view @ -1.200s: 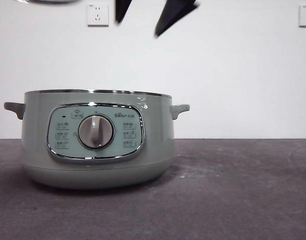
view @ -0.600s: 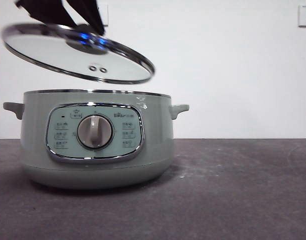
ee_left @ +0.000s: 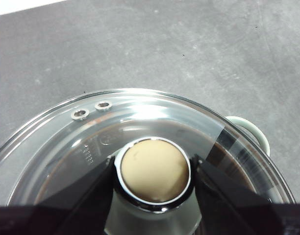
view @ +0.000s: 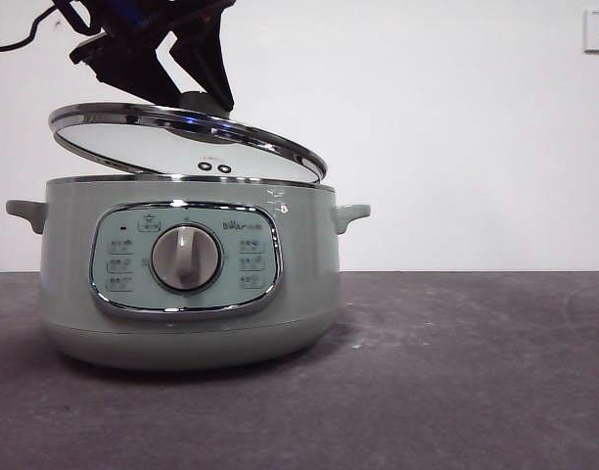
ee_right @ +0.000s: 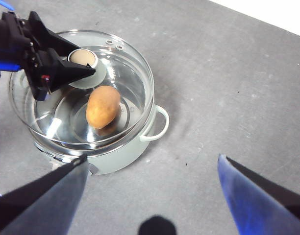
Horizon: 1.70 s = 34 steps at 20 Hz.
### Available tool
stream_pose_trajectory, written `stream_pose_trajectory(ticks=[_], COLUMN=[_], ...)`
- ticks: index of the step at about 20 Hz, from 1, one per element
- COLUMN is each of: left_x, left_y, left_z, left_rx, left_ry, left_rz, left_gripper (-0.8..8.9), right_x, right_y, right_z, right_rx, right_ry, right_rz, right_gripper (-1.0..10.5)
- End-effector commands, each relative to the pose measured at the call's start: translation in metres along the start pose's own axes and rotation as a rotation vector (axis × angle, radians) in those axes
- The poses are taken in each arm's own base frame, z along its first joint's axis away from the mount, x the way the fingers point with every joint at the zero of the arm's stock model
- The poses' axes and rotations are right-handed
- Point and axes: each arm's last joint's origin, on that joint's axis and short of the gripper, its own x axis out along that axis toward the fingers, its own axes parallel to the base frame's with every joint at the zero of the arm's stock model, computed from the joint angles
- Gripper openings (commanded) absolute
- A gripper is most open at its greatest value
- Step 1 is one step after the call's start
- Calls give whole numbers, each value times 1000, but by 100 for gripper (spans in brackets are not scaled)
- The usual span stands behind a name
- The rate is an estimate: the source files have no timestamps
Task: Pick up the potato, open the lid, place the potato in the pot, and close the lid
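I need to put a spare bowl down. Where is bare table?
Bare table lies beside the pot's handle side and in front of it. Over the pot it is crowded: the left gripper holds the lid tilted above the rim.

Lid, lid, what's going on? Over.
Left gripper shut on lid knob, lid tilted just above pot. Right gripper open, empty. Potato inside pot.

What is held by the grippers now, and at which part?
The left gripper holds the lid by its knob; the right gripper holds nothing.
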Motion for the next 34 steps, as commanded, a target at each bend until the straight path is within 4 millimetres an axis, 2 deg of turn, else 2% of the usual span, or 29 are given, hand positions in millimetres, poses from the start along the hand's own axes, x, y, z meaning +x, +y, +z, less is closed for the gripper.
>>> stream_pose_trajectory(ticks=[1,10,17,24,25,26,27,28,31,34], left_x=[-5,-1,19,18,18,18,18,18,13,-8], left_y=[-3,-5,-14,-8,-8,-8,-8,-8,-9,-10], left_z=[9,3,-9,-20,-20,-20,-19,-18,-13,-5], left_rx=[-7,-6,9,17,17,16,18,18,16,15], left_ry=[-60,-6,92,204,206,202,193,184,137,71], left_rz=[-11,-13,-27,71,71,67,65,64,60,53], left_gripper=[-12,-12,-12,7,75,203,372,451,448,448], right_x=[0,0,0,0,0,0,0,0,0,0], right_y=[0,0,0,0,0,0,0,0,0,0], right_z=[0,0,-1,-5,-5,-6,-6,-6,-6,-6], right_rx=[9,9,9,20,19,19,18,18,18,18], right_ry=[-4,-4,5,45,50,54,55,55,55,54], right_rz=[-4,-3,-2,-4,-5,-5,-6,-5,-5,-6], right_gripper=[437,437,437,437,437,437,437,437,437,437])
